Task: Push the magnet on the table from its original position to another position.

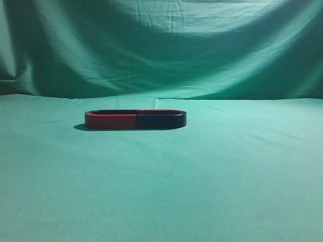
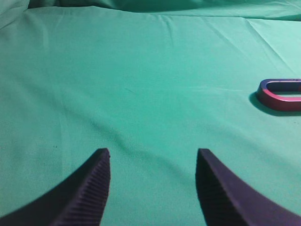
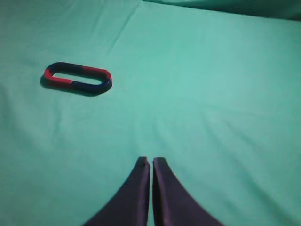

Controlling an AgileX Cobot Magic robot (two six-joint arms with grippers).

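Observation:
The magnet (image 1: pixel 160 121) lies flat on the green table (image 1: pixel 161 191), its dark navy side facing the exterior camera and its far arm red. It joins end to end with a second U-shaped magnet (image 1: pixel 111 121) showing a red side, and together they form an oval. In the right wrist view the magnet (image 3: pixel 91 85) lies far ahead and to the left of my right gripper (image 3: pixel 151 161), which is shut and empty. My left gripper (image 2: pixel 153 153) is open and empty over bare cloth. Only the red-sided magnet's end (image 2: pixel 277 96) shows there, at the right edge. Neither gripper shows in the exterior view.
The red-sided magnet (image 3: pixel 56 80) touches the magnet's left end. A wrinkled green backdrop (image 1: pixel 161 45) rises behind the table. Green cloth (image 2: pixel 141 70) (image 3: pixel 211 94) spreads around both grippers.

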